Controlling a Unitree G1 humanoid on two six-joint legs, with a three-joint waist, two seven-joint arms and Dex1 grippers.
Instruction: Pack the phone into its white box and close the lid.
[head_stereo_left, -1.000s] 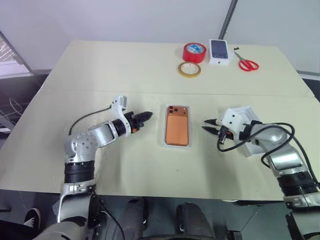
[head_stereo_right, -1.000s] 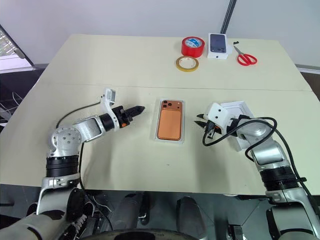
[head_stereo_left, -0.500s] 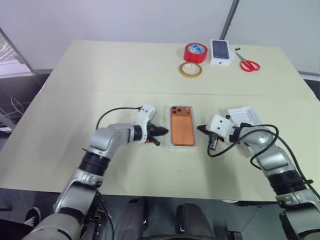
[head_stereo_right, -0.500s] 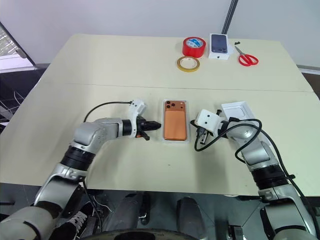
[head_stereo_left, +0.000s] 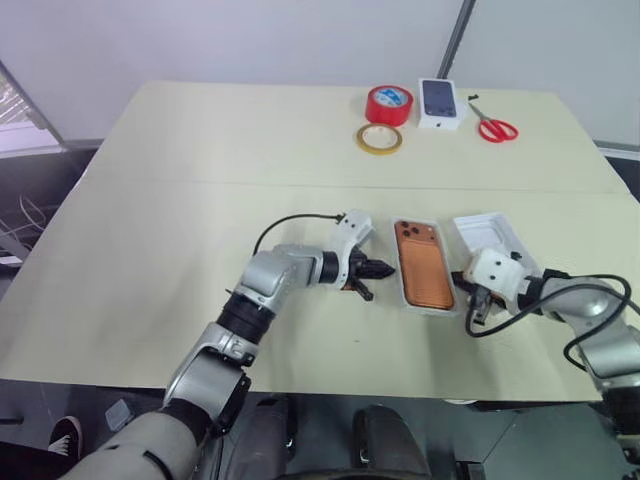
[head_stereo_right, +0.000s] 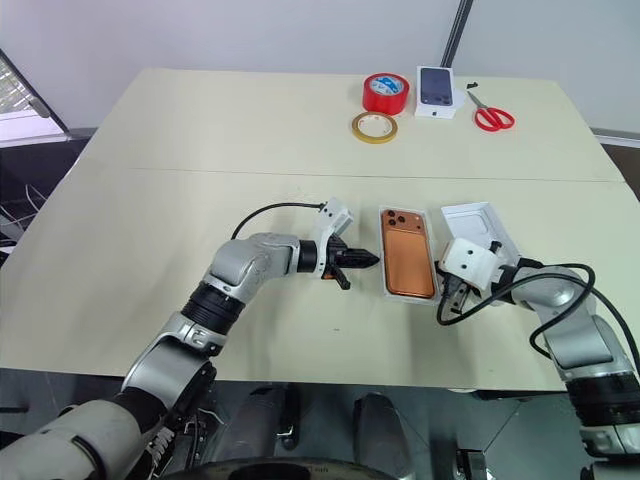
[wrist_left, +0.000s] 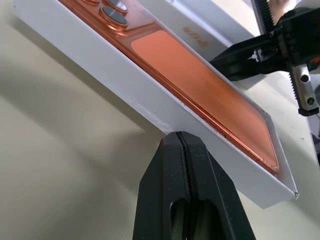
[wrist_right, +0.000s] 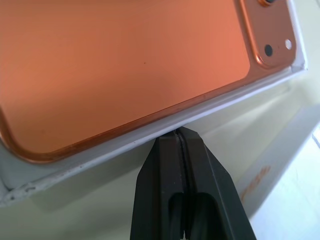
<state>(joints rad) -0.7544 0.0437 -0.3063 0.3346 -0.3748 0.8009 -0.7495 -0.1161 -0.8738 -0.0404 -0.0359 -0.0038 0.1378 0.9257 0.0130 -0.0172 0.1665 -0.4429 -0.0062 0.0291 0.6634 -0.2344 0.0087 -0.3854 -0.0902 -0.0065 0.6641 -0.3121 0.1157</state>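
Now both pincers are pressed together, holding nothing. Between them lies the phone, face down in the white box: left gripper tip against one long wall, right gripper against the other. Just beyond the right pincer sits the lid.

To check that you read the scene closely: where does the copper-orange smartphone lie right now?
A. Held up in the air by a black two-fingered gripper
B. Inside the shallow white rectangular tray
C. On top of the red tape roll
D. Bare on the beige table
B: the copper-orange smartphone lies flat, camera side up, inside the shallow white rectangular tray, whose white rim surrounds it; the tray rests on the beige table.
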